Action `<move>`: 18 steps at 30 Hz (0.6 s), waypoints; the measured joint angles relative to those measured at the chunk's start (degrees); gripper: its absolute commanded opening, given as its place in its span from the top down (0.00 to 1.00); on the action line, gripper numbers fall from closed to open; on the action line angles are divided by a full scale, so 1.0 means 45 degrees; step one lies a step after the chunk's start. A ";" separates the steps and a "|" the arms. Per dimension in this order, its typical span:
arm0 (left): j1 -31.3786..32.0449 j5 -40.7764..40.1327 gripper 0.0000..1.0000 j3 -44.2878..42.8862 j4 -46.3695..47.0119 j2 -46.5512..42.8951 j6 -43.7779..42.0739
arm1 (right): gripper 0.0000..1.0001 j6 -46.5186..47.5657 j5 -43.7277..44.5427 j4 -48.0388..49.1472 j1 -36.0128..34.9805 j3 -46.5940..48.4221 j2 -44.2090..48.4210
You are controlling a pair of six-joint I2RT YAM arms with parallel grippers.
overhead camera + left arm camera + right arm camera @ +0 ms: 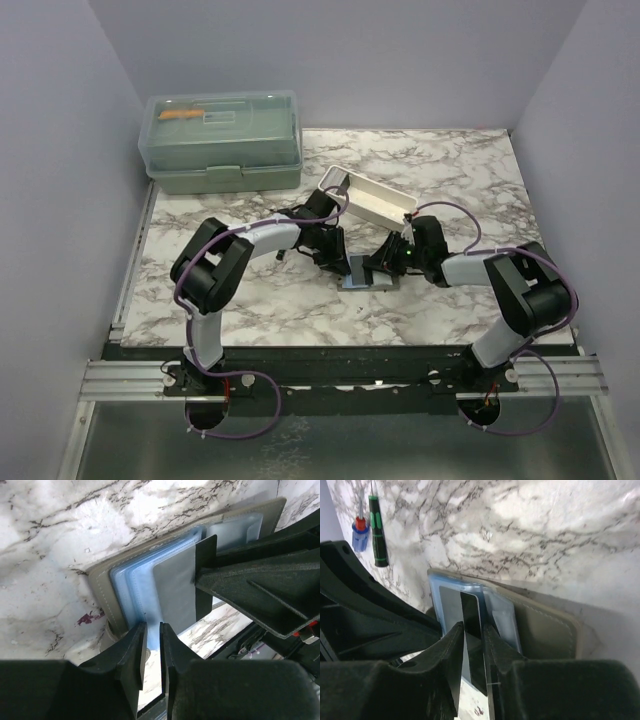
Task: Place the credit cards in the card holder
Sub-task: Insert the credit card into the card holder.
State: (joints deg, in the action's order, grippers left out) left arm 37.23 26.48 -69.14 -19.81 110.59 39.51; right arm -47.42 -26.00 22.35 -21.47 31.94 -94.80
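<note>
One dark credit card (470, 611), pinched in right gripper (474, 645), leading end at the clear sleeves (132, 597) of the card holder (545, 630) lying open on the table (250, 300), left gripper (153, 647) nipped onto holder's near edge; step: insertion; next calls for a straight push into a sleeve, holder kept steady.

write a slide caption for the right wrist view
Right jaws pinch a dark card at the clear sleeves of the open card holder.

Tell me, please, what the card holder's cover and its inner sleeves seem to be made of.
The card holder's cover: matte grey-olive leather or imitation, judging by the stitched edge. The inner sleeves: clear, bluish, glossy soft plastic, probably vinyl; light glints on them.
</note>
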 measured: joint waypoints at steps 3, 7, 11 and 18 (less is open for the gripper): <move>-0.0083 -0.0107 0.70 0.0165 -0.0131 -0.0272 -0.0189 | 0.65 0.0063 0.0199 -0.0389 -0.0146 -0.0219 0.0452; -0.0345 -0.0257 0.66 0.0466 -0.0481 -0.0602 -0.0374 | 0.64 0.0301 0.0219 -0.0612 -0.0214 -0.0423 0.0826; -0.0568 -0.0457 0.69 0.0811 -0.0656 -0.0782 -0.0466 | 0.69 0.0476 0.0102 -0.0544 -0.0219 -0.0423 0.0772; -0.0641 -0.0393 0.82 0.0918 -0.0612 -0.0627 -0.0340 | 0.81 0.0500 -0.0107 -0.0194 -0.0495 -0.0083 0.0189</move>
State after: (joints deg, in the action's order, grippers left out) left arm 34.35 24.71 -65.01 -22.57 107.77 37.98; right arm -45.17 -26.48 21.47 -23.70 31.57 -93.95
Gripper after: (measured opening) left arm 0.199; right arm 0.255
